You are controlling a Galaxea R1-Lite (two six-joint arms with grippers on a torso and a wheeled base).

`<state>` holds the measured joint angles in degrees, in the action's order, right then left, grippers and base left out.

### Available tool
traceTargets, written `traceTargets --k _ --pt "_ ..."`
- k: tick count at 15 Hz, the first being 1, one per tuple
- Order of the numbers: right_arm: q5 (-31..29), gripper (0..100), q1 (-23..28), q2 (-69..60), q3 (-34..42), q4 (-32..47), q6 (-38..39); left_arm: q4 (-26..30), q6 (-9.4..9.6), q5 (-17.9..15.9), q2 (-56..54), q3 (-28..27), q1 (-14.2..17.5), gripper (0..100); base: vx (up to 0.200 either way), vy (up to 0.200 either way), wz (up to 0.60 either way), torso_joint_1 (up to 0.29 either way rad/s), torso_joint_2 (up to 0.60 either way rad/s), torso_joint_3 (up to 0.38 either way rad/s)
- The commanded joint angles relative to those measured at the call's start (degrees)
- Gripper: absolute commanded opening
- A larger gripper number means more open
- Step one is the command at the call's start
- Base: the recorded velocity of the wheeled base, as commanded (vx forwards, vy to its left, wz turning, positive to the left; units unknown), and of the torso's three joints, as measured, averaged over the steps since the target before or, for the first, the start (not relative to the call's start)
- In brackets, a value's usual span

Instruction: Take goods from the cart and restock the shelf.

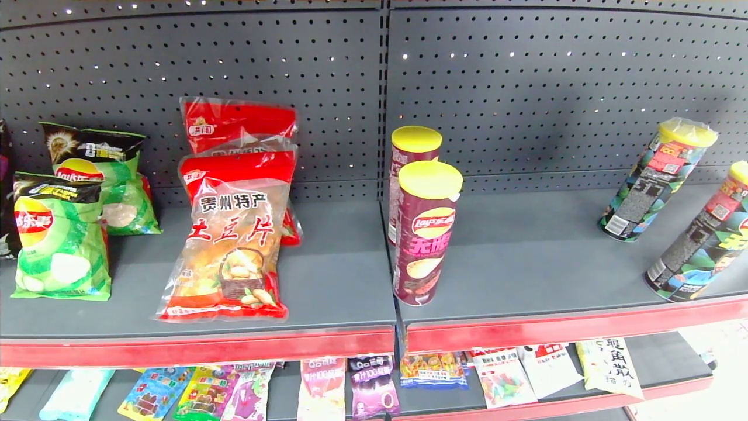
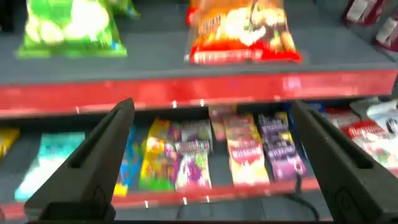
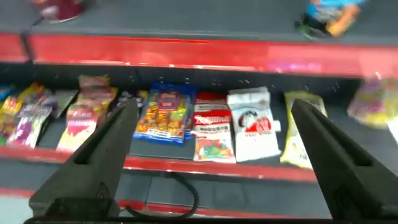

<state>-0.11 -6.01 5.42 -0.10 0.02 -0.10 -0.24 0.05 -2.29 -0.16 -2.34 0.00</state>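
Observation:
A grey shelf (image 1: 327, 275) with a red front edge carries the goods. On its left stand two green chip bags (image 1: 61, 245), in the middle two red potato-slice bags (image 1: 231, 245), then two maroon chip cans with yellow lids (image 1: 423, 234), and at the right two dark patterned cans (image 1: 654, 181) leaning back. My left gripper (image 2: 211, 168) is open with nothing between its fingers, in front of the lower shelf below the red bag (image 2: 242, 31). My right gripper (image 3: 211, 168) is open and holds nothing, facing the lower shelf's packets (image 3: 205, 124).
The lower shelf (image 1: 666, 356) holds a row of several small colourful candy and snack packets (image 1: 374, 386). A perforated dark back panel (image 1: 502, 88) closes the shelf behind. Bare shelf surface lies between the maroon cans and the patterned cans (image 1: 526, 257).

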Motion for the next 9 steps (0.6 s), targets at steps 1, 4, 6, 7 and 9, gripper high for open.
traceTargets --k 1,4,6,7,9 --pt "-0.42 100 1.26 0.29 0.10 0.06 -0.96 0.60 0.21 0.45 0.16 2.08 0.00 100 0.000 0.000 0.00 0.000 0.00 0.000" --pt "-0.33 100 10.32 1.08 0.10 0.06 -1.13 0.51 0.13 0.53 0.16 2.16 0.00 100 0.000 0.000 0.00 0.000 0.00 0.000" --pt "0.99 100 6.80 -2.79 0.10 0.06 -0.17 0.51 0.30 0.53 0.16 2.16 0.00 100 0.000 0.000 0.00 0.000 0.00 0.000" --pt "1.60 100 4.87 -3.84 0.10 0.06 -0.43 0.51 0.21 0.53 0.16 2.16 0.00 100 0.000 0.000 0.00 0.000 0.00 0.000" --pt "2.13 100 5.31 -4.11 0.10 -0.02 -0.25 0.51 0.21 0.53 0.16 2.16 0.00 100 0.000 0.000 0.00 0.000 0.00 0.000"
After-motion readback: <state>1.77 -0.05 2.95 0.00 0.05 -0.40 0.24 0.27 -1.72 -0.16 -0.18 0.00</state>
